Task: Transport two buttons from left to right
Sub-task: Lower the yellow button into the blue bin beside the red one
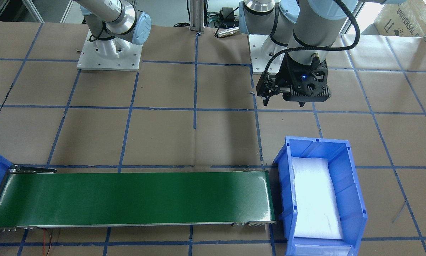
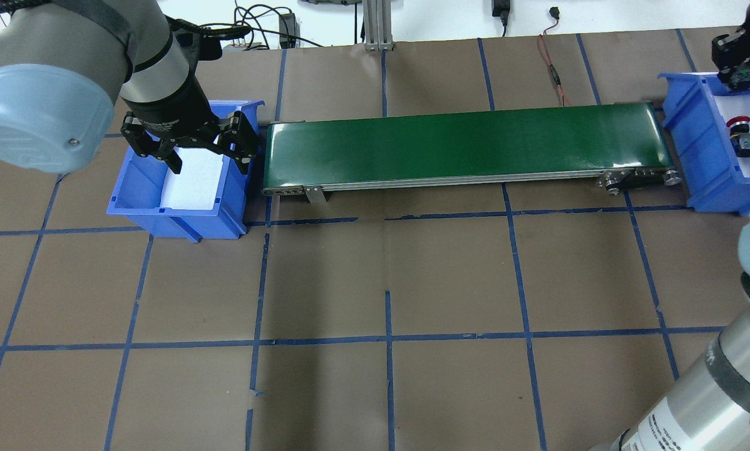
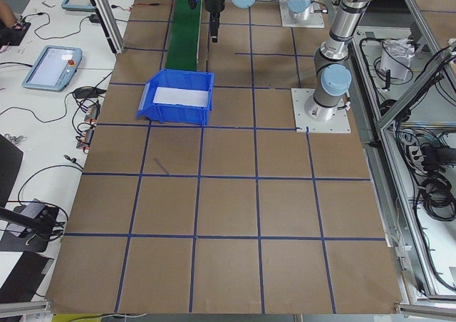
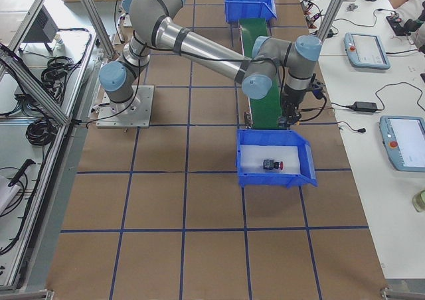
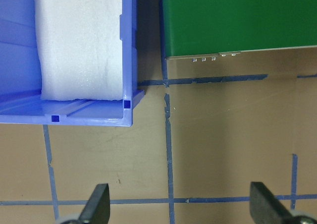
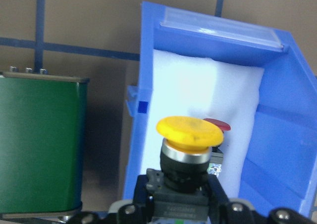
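Yellow mushroom-cap button [image 6: 189, 132] clenched in our right gripper [image 6: 181, 189] at foam-lined blue plastic bin [image 6: 283, 149]; our left gripper [image 5: 179, 204] agape.

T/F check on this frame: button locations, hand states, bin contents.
1. The right hand grips the yellow button. True.
2. The red button lies on the green belt. False: it lies in the right bin, on white foam.
3. The left hand is open and empty. True.
4. The left bin holds a button. False: only white foam shows in it.
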`<state>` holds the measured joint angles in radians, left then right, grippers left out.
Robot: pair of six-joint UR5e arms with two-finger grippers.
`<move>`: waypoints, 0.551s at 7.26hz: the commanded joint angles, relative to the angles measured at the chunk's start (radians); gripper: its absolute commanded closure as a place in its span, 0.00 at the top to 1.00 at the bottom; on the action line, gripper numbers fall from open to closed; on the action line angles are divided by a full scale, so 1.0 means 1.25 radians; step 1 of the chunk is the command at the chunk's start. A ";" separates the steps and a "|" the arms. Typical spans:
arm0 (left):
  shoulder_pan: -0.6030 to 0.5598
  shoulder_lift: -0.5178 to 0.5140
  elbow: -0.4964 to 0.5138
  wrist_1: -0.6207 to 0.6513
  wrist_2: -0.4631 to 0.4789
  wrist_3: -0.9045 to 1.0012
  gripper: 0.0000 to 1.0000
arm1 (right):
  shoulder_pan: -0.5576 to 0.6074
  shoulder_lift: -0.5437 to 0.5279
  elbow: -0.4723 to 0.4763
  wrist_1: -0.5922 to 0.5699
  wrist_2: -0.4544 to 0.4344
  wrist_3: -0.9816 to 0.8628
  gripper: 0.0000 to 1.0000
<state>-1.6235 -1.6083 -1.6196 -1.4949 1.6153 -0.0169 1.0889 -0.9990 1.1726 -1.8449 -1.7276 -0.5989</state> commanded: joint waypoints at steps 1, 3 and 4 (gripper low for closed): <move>0.000 0.001 0.000 0.001 0.000 0.000 1.00 | -0.073 0.051 -0.004 -0.017 0.058 -0.057 0.14; 0.000 0.001 0.000 0.001 0.000 0.000 1.00 | -0.082 0.090 -0.007 -0.038 0.083 -0.072 0.16; 0.000 0.001 0.000 0.001 0.000 0.000 1.00 | -0.083 0.109 -0.004 -0.042 0.084 -0.072 0.16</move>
<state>-1.6230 -1.6076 -1.6199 -1.4941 1.6153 -0.0169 0.9889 -0.8888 1.1666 -1.8892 -1.6291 -0.6849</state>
